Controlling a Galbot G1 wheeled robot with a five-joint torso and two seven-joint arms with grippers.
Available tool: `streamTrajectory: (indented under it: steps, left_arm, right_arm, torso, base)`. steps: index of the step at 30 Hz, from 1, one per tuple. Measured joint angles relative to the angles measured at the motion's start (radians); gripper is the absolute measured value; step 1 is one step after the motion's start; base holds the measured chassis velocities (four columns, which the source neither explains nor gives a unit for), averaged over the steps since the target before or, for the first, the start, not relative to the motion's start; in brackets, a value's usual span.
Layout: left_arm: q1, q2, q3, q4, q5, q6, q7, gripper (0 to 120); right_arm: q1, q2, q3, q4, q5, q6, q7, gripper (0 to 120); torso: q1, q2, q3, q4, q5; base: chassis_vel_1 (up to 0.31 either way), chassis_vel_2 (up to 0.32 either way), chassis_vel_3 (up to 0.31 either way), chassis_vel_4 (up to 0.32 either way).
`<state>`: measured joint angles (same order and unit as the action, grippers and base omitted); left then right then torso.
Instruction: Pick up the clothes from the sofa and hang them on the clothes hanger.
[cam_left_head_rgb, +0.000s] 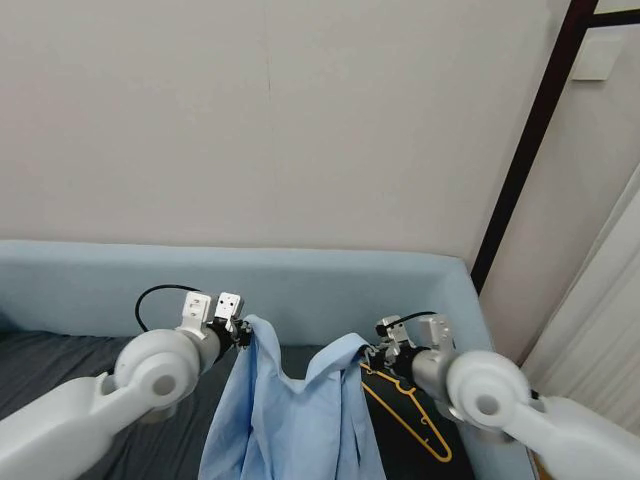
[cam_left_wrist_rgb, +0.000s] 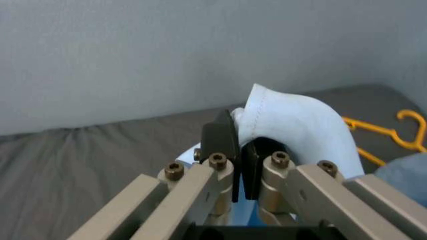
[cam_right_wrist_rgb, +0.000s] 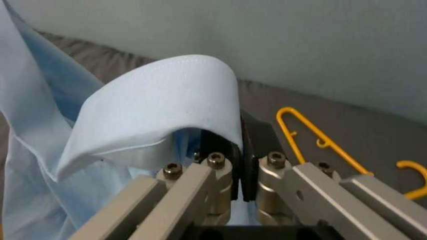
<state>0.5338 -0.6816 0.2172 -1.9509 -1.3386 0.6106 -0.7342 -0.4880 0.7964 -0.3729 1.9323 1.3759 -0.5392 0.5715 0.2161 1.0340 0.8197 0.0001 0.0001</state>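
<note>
A light blue shirt (cam_left_head_rgb: 290, 420) hangs spread between my two grippers above the sofa seat. My left gripper (cam_left_head_rgb: 240, 335) is shut on one shoulder of the shirt (cam_left_wrist_rgb: 293, 125). Over on the other side, my right gripper (cam_left_head_rgb: 372, 352) is shut on the far shoulder, where the cloth (cam_right_wrist_rgb: 160, 100) folds over its fingers. A yellow clothes hanger (cam_left_head_rgb: 410, 415) lies flat on the dark seat below the right gripper; its hooks show in the right wrist view (cam_right_wrist_rgb: 313, 135) and the left wrist view (cam_left_wrist_rgb: 387, 135).
The sofa has a pale blue backrest (cam_left_head_rgb: 300, 285) and a dark grey seat (cam_left_head_rgb: 40, 360). A plain wall rises behind it. A dark upright pole (cam_left_head_rgb: 525, 150) and a pale curtain (cam_left_head_rgb: 600, 300) stand at the right.
</note>
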Motion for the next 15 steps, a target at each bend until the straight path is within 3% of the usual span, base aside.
streamTrajectory:
  steps: [7,15]
  left_arm:
    - [-0.022,-0.106,0.006,0.230,0.151,-0.070,0.071,0]
    - [-0.027,-0.224,0.014,0.402,0.284,-0.183,0.126,0]
  right_arm:
    - [0.001,0.099,0.026,-0.179,-0.145,0.070,-0.039,0]
    - [0.001,0.178,0.040,-0.322,-0.278,0.156,-0.095,0]
  torso:
    - [0.000,0.000,0.000,-0.0001,-0.0001]
    - [0.000,0.000,0.000,-0.0002,0.0001]
  base:
    - [0.000,0.000,0.000,0.000]
    - [0.000,0.000,0.000,0.000]
